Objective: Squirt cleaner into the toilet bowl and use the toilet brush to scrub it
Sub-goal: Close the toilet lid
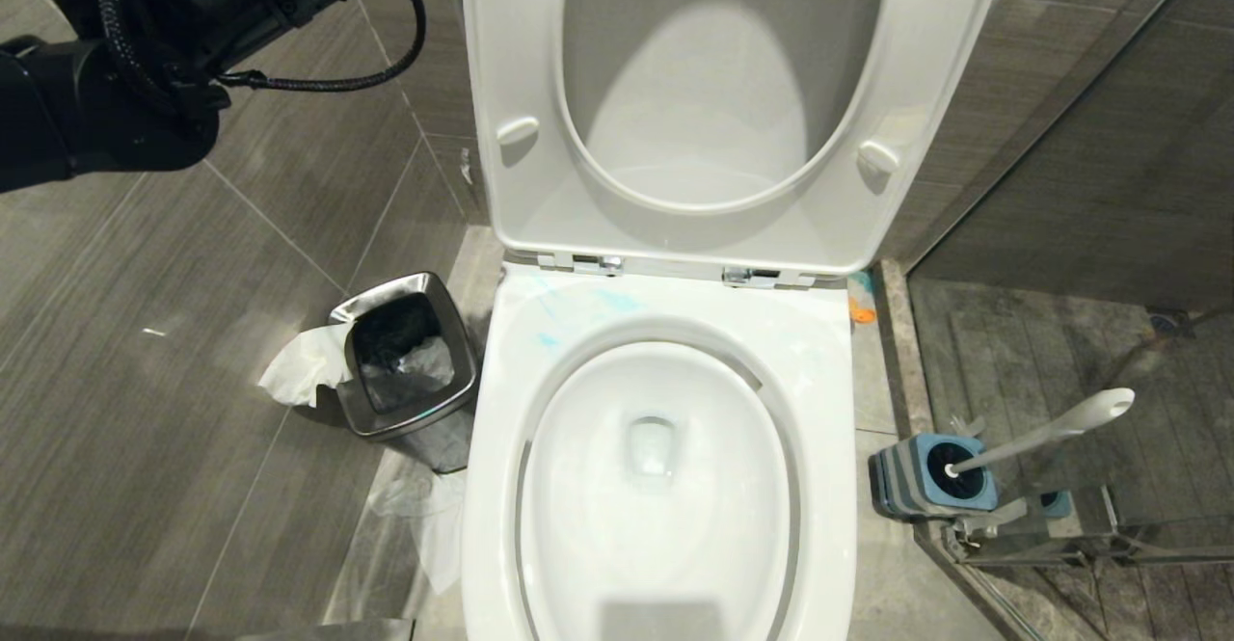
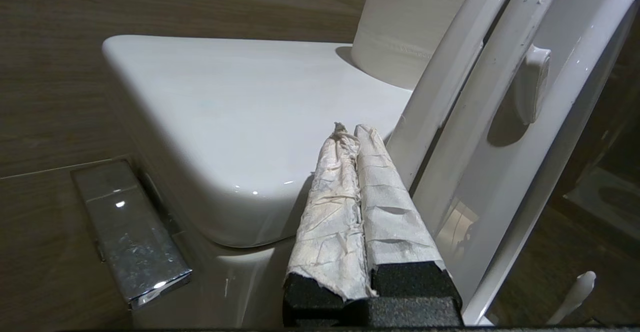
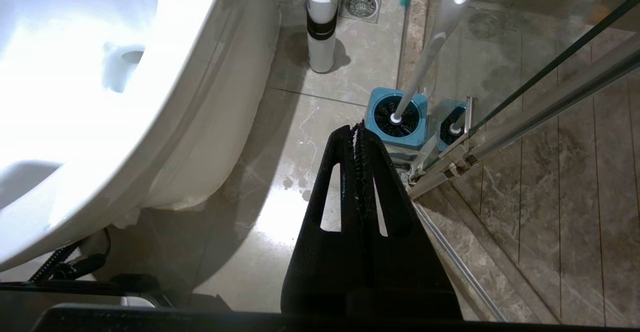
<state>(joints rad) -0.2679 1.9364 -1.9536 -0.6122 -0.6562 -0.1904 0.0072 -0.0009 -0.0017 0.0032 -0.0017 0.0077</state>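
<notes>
- The toilet bowl (image 1: 665, 487) stands with seat and lid (image 1: 713, 101) raised against the tank (image 2: 240, 122); thin teal smears of cleaner (image 1: 578, 308) mark the white rim behind the basin, near the hinges
- The left gripper (image 2: 357, 137), its two fingers wrapped in pale tape and pressed together on nothing, is up beside the raised seat, its tips pointing at the side of the tank
- A chrome flush plate (image 2: 130, 232) sits on the wall off to one side of that claw, and a white roll (image 2: 405, 17) stands on the tank top beyond its tips
- The right gripper (image 3: 356, 137) hangs low over the floor beside the bowl's outer wall, black fingers closed together and empty
- The toilet brush (image 3: 430, 52) stands just beyond the right claw's tips, bristle head down in its blue square holder (image 3: 397, 120), white handle leaning away
- A white bottle with an orange cap (image 3: 321, 22) stands farther past the holder, next to a floor drain (image 3: 361, 3)
- A square steel bin (image 1: 405, 361) with tissue (image 1: 301, 366) hanging over its edge sits on the far side of the bowl from the brush, below the left arm
</notes>
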